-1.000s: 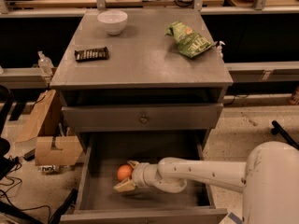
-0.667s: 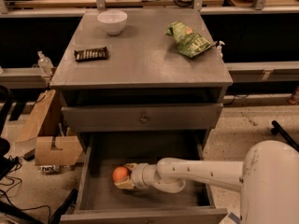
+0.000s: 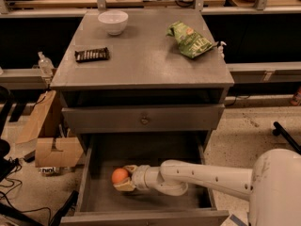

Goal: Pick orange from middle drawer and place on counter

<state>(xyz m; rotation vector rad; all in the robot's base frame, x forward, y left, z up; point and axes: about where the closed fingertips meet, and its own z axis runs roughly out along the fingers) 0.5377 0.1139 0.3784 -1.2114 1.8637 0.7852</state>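
1. The gripper [image 3: 122, 178] reaches low inside the open middle drawer [image 3: 85, 182], a wide, deep grey box pulled out of the grey cabinet. It sits at the left-centre of the drawer floor, on the end of a white jointed arm [image 3: 207, 175] that stretches in from the right.
2. The tan fingers [image 3: 130, 168] sit one behind and one in front of the orange [image 3: 118, 175], a small, round, smooth, bright fruit. They appear clamped on it.
3. The fingers cover the fruit's right side, and whether it rests on the floor or hangs just clear of it cannot be made out.
4. The fruit is round and shows no long axis. Which way its stem end points cannot be told.
5. The drawer's rear lies in shadow beneath the shut grey upper drawer front [image 3: 145, 119], and its front edge is cut off at the bottom.
6. The robot's bulky white body [image 3: 277, 189] is cropped at the lower right corner.
7. Above, the flat matte grey counter [image 3: 141, 67] carries a white bowl [image 3: 113, 21] at back left. A dark snack bar [image 3: 92, 54] lies near the left edge and a crumpled green crisp bag [image 3: 190, 40] at back right, all well apart.
8. A torn brown cardboard box [image 3: 51, 149] stands on the floor left of the cabinet.
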